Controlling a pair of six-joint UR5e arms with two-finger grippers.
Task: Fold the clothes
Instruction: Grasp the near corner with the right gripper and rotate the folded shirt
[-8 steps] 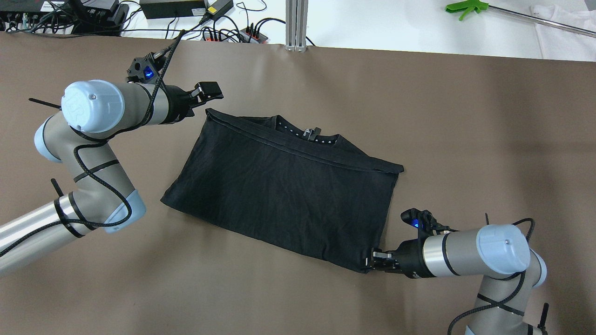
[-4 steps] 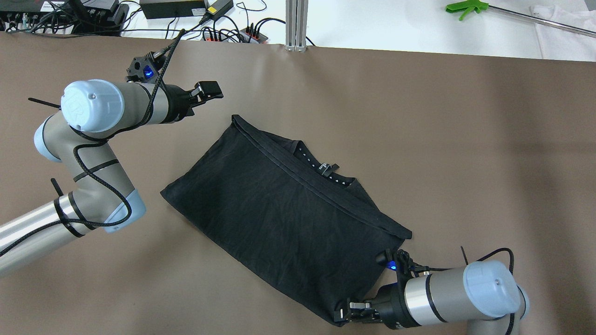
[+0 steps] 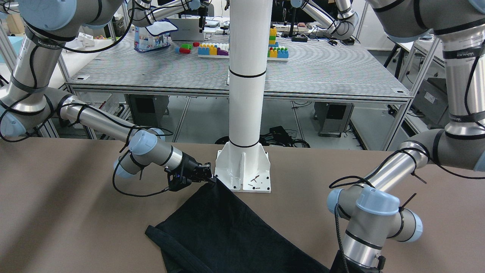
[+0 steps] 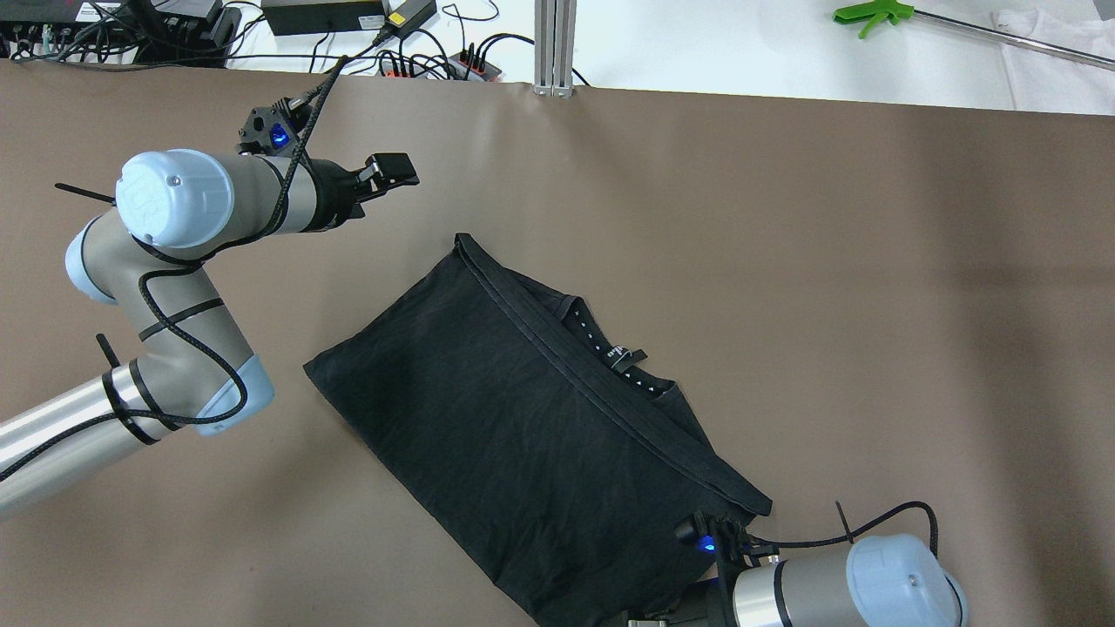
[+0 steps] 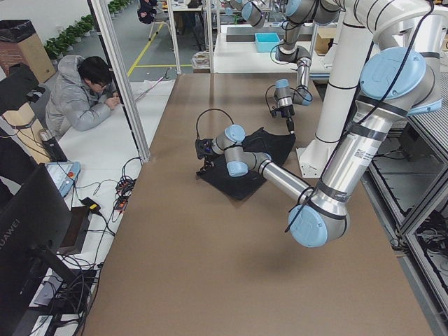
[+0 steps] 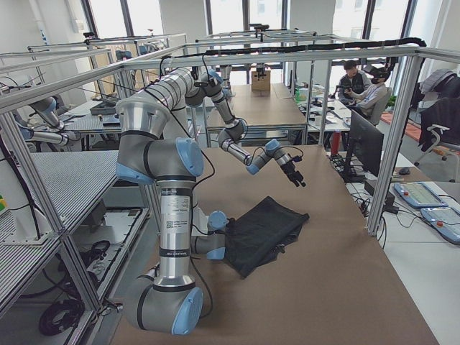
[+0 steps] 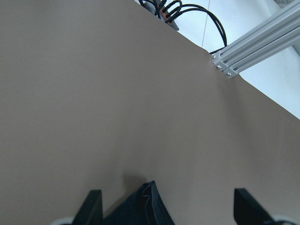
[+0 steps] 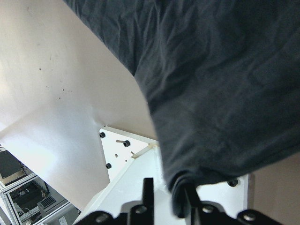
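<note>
— Where is the black thin-fabric garment (image 4: 540,435)?
— It lies spread on the brown table (image 4: 871,261), with one corner pinched by the right gripper (image 3: 207,178).
— And the left gripper (image 4: 383,178)?
— Its fingers are spread, holding nothing, apart from the garment.

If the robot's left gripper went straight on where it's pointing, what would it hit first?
Probably the bare brown table, just past the black T-shirt's corner. The left gripper is open and tilted downward; depth is hard to judge, so it might clip that corner.
</note>
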